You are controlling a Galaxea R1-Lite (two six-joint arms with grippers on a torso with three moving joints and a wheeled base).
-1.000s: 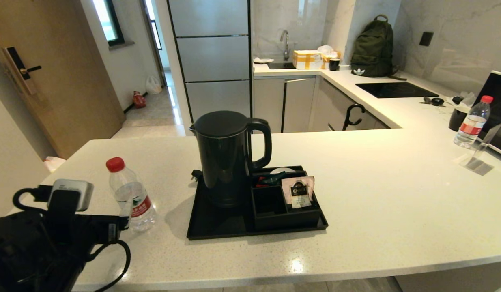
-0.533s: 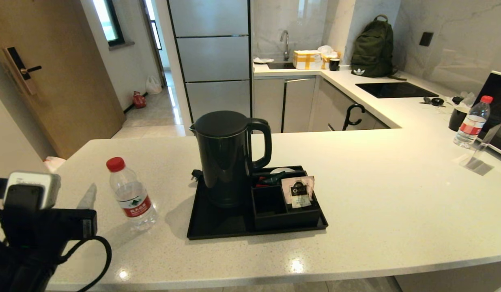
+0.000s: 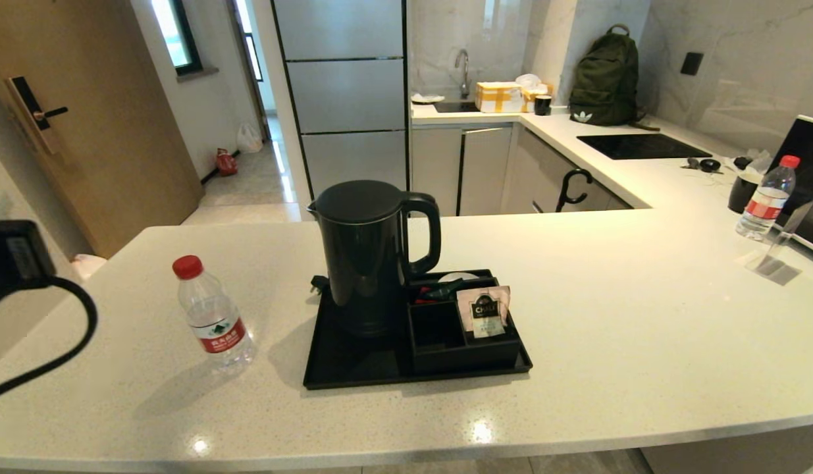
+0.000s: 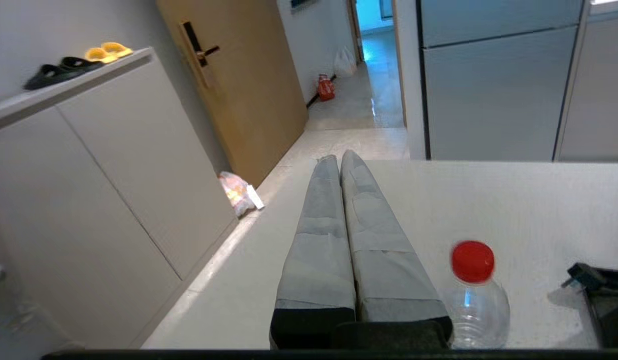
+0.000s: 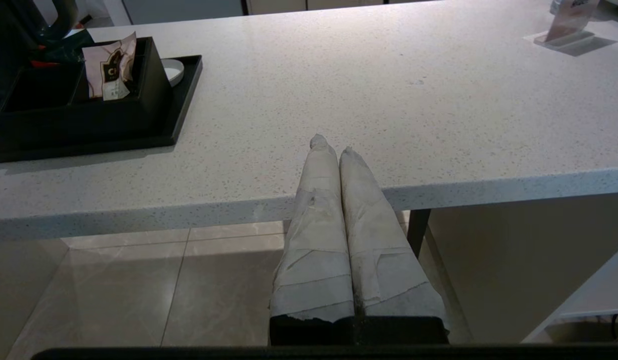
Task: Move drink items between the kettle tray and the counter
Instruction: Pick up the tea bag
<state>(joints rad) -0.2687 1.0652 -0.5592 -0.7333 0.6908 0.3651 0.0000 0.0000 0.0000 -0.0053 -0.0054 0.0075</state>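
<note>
Bottle (image 3: pixel 212 316) standing on counter (image 3: pixel 643 342) just left of tray (image 3: pixel 353 368), kettle (image 3: pixel 370 253) and sachet (image 3: pixel 484 311) sitting on tray, left gripper (image 4: pixel 340 159) hovering near counter's left end, fingers pressed together, right gripper (image 5: pixel 334 145) parked below front edge, fingers together.

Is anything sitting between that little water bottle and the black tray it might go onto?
Nothing visible does. The small clear water bottle with the red cap stands on the white speckled stone counter, left of the flat black rectangular tray, with bare counter between them. The tall black kettle occupies the tray's left rear.
</note>
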